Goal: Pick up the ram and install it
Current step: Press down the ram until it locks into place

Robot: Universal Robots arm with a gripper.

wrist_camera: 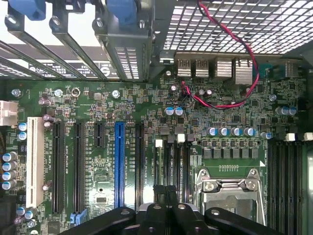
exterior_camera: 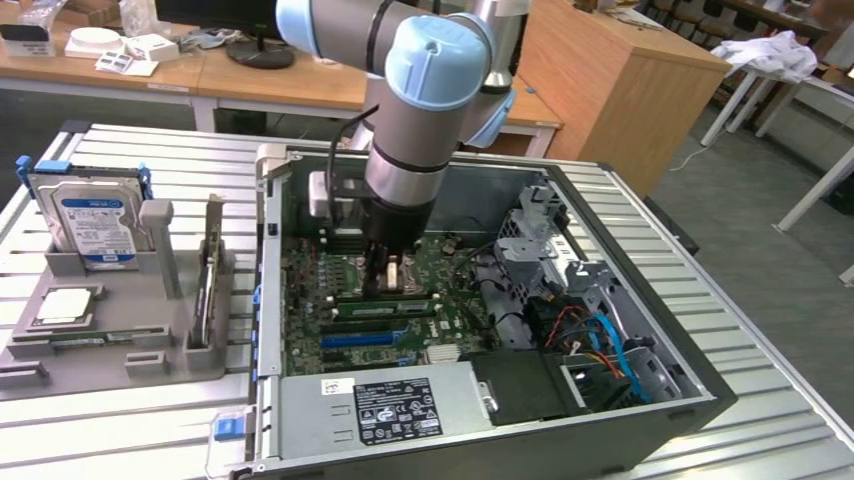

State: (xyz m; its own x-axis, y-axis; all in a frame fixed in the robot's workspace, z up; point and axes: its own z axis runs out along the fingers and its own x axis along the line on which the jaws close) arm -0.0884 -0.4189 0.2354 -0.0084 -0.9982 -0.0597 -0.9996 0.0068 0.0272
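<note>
Inside the computer case, the closed gripper hovers over the motherboard

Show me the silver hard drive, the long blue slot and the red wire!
silver hard drive point(exterior_camera: 94, 215), exterior view, blue-white label.
long blue slot point(wrist_camera: 119, 164), wrist view, middle.
red wire point(wrist_camera: 244, 51), wrist view, curved part.
</note>
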